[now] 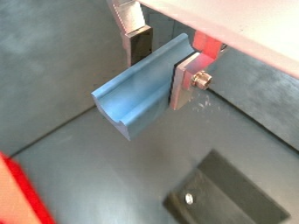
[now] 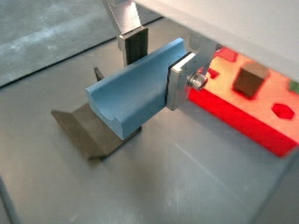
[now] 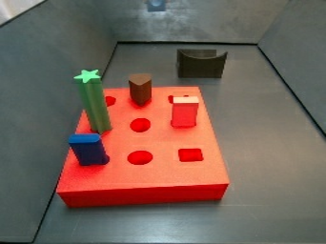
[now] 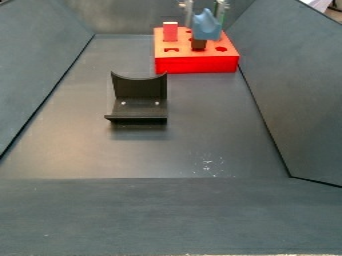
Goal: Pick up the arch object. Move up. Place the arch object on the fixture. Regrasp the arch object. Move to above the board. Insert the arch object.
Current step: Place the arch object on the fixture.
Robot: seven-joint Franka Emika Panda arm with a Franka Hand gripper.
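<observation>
No readable writing or labels on anything here, just plain coloured blocks.

Going left to right in a side view: the board (image 3: 144,152) sits left of centre, with a blue cuboid (image 3: 86,149) at its near-left corner, a green star-topped peg (image 3: 91,100) behind that, a brown peg (image 3: 139,89) further in, and a red peg (image 3: 184,111) toward the right. The fixture (image 3: 201,63) stands on the floor behind the board, off to the right, well apart from it.

The gripper (image 1: 162,63) is up in the air, nothing under it touching. Its fingers (image 1: 184,79) are clamped on the arch object (image 1: 142,87), one plate on each flat side; it sticks out sideways, with its groove showing at the end. In a wrist view the fixture (image 2: 91,131) is below the arch object (image 2: 135,91), with the board (image 2: 247,107) off to one side.
</observation>
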